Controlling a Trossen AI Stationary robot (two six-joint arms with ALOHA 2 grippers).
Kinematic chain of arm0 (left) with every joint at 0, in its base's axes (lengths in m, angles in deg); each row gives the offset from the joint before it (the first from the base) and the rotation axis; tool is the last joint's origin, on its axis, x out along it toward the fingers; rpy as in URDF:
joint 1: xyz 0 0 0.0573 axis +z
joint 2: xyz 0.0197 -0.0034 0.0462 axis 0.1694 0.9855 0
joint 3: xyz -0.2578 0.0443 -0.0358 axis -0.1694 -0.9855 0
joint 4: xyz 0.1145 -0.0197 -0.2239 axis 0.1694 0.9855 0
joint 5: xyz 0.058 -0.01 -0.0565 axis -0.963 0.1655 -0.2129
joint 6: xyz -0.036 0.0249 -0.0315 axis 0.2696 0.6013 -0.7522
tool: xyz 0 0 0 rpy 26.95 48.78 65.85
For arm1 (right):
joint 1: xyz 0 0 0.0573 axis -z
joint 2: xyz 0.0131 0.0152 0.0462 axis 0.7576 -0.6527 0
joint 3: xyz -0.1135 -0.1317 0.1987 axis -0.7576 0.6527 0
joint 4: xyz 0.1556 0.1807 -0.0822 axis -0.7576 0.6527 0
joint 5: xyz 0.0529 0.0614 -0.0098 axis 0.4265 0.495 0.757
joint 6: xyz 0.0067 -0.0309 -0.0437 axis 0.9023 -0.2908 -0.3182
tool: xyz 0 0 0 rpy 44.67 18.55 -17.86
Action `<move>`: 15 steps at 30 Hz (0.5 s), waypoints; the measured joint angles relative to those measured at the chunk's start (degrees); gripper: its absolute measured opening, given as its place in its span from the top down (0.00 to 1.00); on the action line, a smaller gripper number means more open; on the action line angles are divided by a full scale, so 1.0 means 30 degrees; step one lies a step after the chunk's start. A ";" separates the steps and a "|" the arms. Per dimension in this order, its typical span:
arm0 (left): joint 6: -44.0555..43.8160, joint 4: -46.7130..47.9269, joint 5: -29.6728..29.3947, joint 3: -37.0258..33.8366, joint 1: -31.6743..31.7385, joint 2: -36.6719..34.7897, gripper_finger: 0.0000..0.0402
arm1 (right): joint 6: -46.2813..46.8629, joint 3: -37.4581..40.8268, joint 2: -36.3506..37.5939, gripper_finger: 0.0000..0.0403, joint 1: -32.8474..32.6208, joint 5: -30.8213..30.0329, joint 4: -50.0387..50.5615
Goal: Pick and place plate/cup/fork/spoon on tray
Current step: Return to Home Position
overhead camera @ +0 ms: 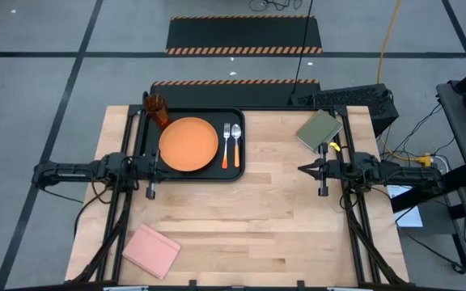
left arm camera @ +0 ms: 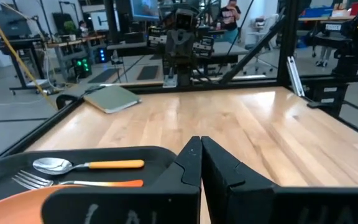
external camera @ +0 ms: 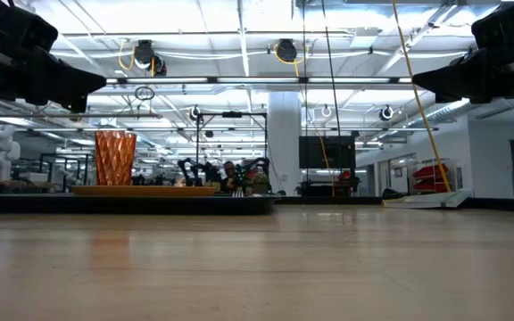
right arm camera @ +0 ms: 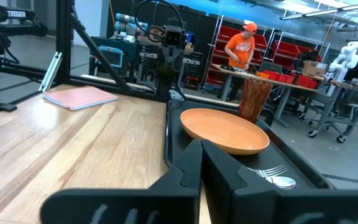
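High view: tray [overhead camera: 231, 120] hugs the table's [overhead camera: 257, 218] far edge with plate [overhead camera: 188, 144], cup [overhead camera: 158, 110], fork [overhead camera: 226, 144] and spoon [overhead camera: 236, 145] on it. Lots of bare wood between left pincer [overhead camera: 157, 166] and right pincer [overhead camera: 302, 169], both pinched together, empty.

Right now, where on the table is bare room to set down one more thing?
Bare wood lies between the tray and the green pad, and along the near edge right of the pink pad. The tray is crowded: cup, plate, fork, spoon.
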 joint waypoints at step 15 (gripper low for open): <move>0.0109 -0.0015 -0.0111 0.0000 0.0000 0.0029 0.91 | 0.0000 -0.0022 -0.0005 1.00 0.0000 0.0000 0.0016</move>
